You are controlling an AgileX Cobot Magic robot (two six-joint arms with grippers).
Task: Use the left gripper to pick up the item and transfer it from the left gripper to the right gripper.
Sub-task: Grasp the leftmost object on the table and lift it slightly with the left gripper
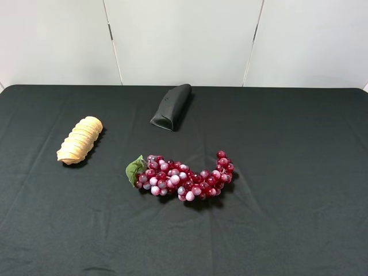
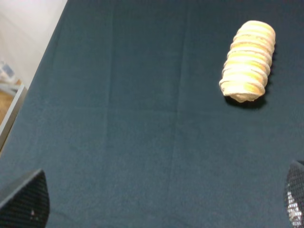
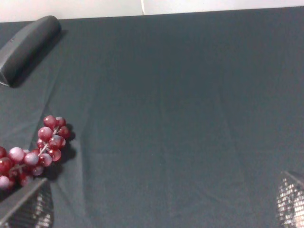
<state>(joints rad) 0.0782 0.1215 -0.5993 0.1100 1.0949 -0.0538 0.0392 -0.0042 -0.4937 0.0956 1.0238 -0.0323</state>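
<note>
While the item (image 1: 80,140) lies on the tabletop (image 1: 287,126), left of the grapes (image 1: 184,178), the left claw (image 2: 159,202) hangs near it, spread and empty. The right claw (image 3: 158,203) is spread too, holding nothing.

You had your left gripper (image 2: 159,202) with its jaws spread wide, just the two dark, mesh-textured fingertips (image 2: 26,202) poking in at the corners of its wrist view, gripping nothing. Same deal with your right gripper (image 3: 158,204): jaws wide apart, fingertips (image 3: 28,209) at the edges, empty. Both hovered over the counter (image 2: 142,142), angled down at it.
</note>
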